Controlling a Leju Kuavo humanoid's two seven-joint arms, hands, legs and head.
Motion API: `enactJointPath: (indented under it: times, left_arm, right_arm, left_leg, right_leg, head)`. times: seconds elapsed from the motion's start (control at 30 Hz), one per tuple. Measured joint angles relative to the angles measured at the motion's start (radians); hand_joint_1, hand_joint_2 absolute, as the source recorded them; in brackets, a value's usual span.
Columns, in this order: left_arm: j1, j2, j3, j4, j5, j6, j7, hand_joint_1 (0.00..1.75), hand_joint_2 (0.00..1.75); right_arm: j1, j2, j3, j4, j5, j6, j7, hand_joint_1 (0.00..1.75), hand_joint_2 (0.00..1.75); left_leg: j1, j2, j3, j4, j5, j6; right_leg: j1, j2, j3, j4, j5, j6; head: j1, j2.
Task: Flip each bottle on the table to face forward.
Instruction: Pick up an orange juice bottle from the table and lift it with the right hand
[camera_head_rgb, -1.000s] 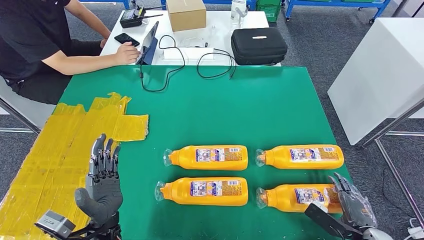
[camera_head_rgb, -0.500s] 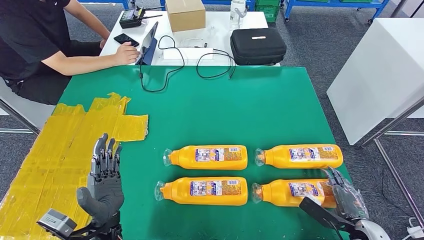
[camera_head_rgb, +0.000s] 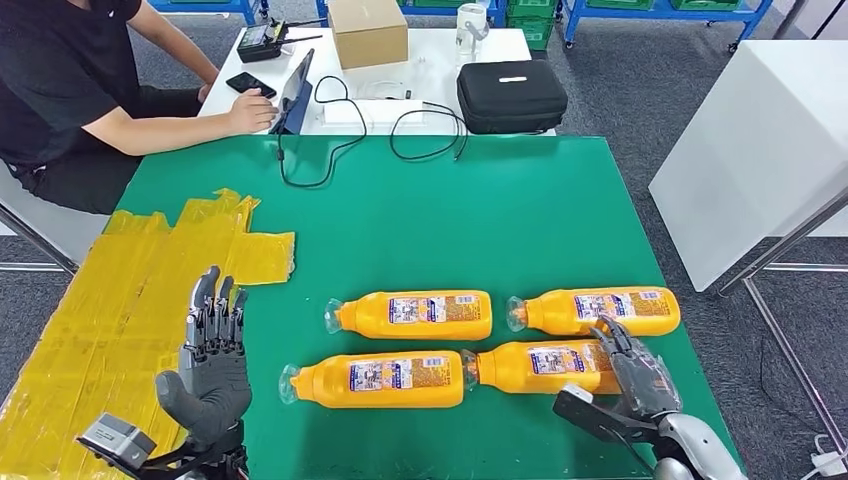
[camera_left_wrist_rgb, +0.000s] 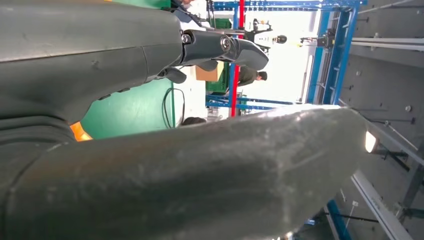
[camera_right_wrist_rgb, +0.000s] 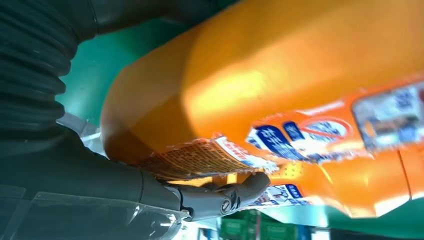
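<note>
Four orange bottles lie on their sides on the green table (camera_head_rgb: 420, 215), caps pointing toward the yellow tape patch (camera_head_rgb: 120, 300). The right hand (camera_head_rgb: 640, 378) rests its fingers on the base end of the near-right bottle (camera_head_rgb: 535, 366), which sits just beside the far-right bottle (camera_head_rgb: 595, 310) and nearly touches the near-left bottle (camera_head_rgb: 375, 378); can't tell if it's really gripping it. The far-left bottle (camera_head_rgb: 415, 314) lies right behind the near-left one. The left hand (camera_head_rgb: 210, 365) hovers by the tape, fingers straight and spread, holding nothing.
</note>
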Motion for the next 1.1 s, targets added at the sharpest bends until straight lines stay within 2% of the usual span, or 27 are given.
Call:
enactJointPath:
  times: [0.27, 0.47, 0.6, 0.63, 0.93, 1.07, 1.1]
  left_arm:
    - [-0.001, 0.002, -0.002, 0.009, 0.014, 0.011, -0.006, 0.0, 0.0]
    - [-0.001, 0.004, -0.003, 0.009, 0.017, 0.011, -0.008, 0.0, 0.0]
    - [-0.008, 0.007, -0.008, 0.01, 0.019, 0.012, -0.012, 0.0, 0.0]
    - [-0.011, 0.007, -0.008, 0.01, 0.019, 0.012, -0.012, 0.0, 0.0]
    - [-0.019, 0.01, -0.015, 0.011, 0.02, 0.018, -0.012, 0.0, 0.0]
    - [-0.013, 0.01, -0.015, 0.009, 0.018, 0.032, -0.013, 0.0, 0.0]
    - [-0.009, 0.01, -0.014, 0.006, 0.016, 0.033, -0.014, 0.0, 0.44]
  right_arm:
    - [-0.002, -0.143, 0.178, -0.01, -0.125, 0.0, 0.1, 1.75, 1.75]
    - [-0.004, -0.169, 0.206, -0.015, -0.154, 0.0, 0.118, 1.75, 1.75]
    - [-0.007, -0.269, 0.302, -0.036, -0.235, 0.0, 0.167, 1.75, 1.75]
    - [-0.008, -0.279, 0.311, -0.038, -0.238, 0.0, 0.168, 1.75, 1.75]
    - [-0.018, -0.305, 0.351, -0.031, -0.312, -0.015, 0.208, 1.75, 1.75]
    - [-0.006, -0.26, 0.311, -0.006, -0.385, -0.086, 0.174, 1.75, 1.75]
    - [0.004, -0.237, 0.281, -0.007, -0.396, -0.094, 0.15, 1.75, 1.75]
  left_leg:
    - [0.004, 0.005, 0.022, 0.0, -0.008, 0.001]
    - [0.004, 0.005, 0.026, 0.0, -0.01, 0.001]
    - [0.005, 0.004, 0.045, 0.0, -0.02, 0.003]
    - [0.005, 0.004, 0.046, 0.0, -0.021, 0.003]
    - [0.01, 0.004, 0.056, 0.0, -0.03, 0.005]
    - [0.011, 0.003, 0.056, 0.0, -0.032, 0.004]
    - [0.011, 0.003, 0.055, 0.0, -0.032, 0.004]
  right_leg:
    - [0.005, 0.004, 0.022, -0.006, -0.005, -0.003]
    - [0.005, 0.004, 0.026, -0.006, -0.007, -0.003]
    - [0.006, 0.003, 0.048, -0.011, -0.015, -0.002]
    - [0.006, 0.003, 0.051, -0.012, -0.016, -0.001]
    - [0.01, 0.003, 0.066, -0.022, -0.022, -0.002]
    - [0.012, 0.003, 0.069, -0.024, -0.021, -0.002]
    - [0.011, 0.003, 0.069, -0.024, -0.02, -0.001]
  head:
    - [0.0, 0.0]
    - [0.0, 0.0]
    - [0.0, 0.0]
    - [0.0, 0.0]
    - [0.0, 0.0]
    - [0.001, 0.0]
    - [0.001, 0.0]
